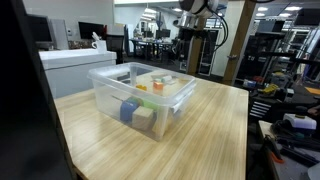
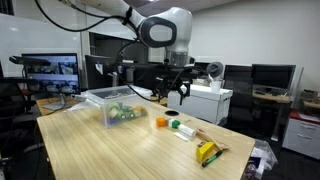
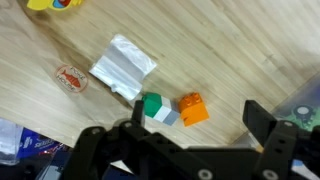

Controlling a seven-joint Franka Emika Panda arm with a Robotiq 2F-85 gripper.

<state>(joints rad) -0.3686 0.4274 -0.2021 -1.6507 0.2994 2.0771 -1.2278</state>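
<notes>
While jaws hang parted | blocky orange brick [image 3: 194, 109] | crinkled plastic bag [image 3: 122, 68]

Your clear bin [image 1: 108, 92] of toys sat toward one end of the wooden table [image 1: 215, 135]. You had a yellow toy [image 2: 208, 152] near the opposite corner. A white wrapper [image 3: 122, 68] and a round red-printed label [image 3: 70, 77] lay just inboard of it.

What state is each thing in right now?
gripper: open, empty, above the table
clear bin: upright, no lid, partly filled
orange block: on table, ungripped
green block: on table, ungripped
white packet: lying flat
yellow toy: on table, ungripped
</notes>
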